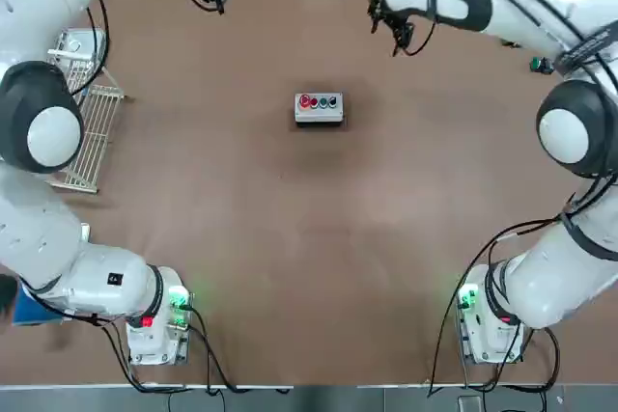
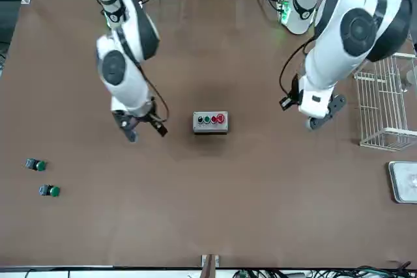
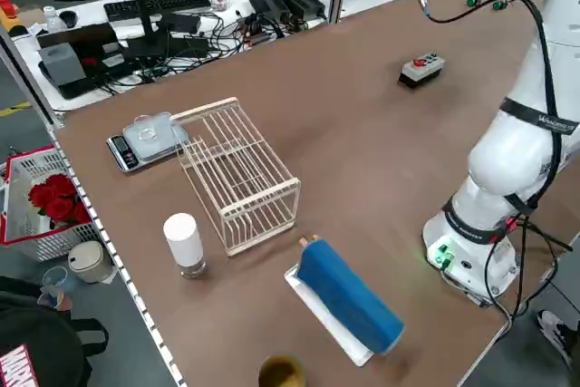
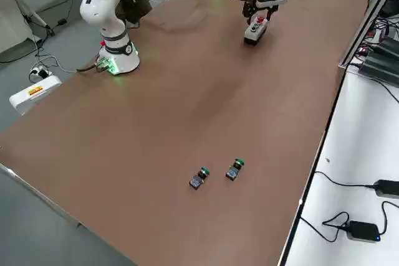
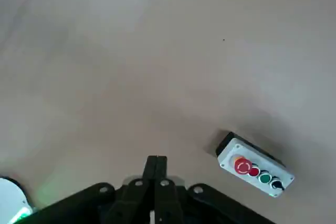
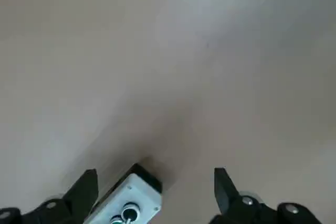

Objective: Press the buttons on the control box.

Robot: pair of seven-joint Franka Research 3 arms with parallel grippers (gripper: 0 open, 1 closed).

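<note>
control box [image 1: 319, 109] sat mid-counter [image 1: 319, 267], free | rigid, light, liable to slide; press buttons [image 1: 320, 101] straight down | left gripper [image 5: 156, 167] fingers pinched together, empty | right gripper [image 6: 155, 187] fingers spread wide, empty

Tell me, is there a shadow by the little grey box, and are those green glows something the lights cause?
Front view: a soft dark shadow lies on the table beside the control box. Top view: the green glows sit on the arm bases, spilling slightly onto the table. Left wrist view: the box looks sharp, while the shut left gripper is dark and slightly blurred.
</note>
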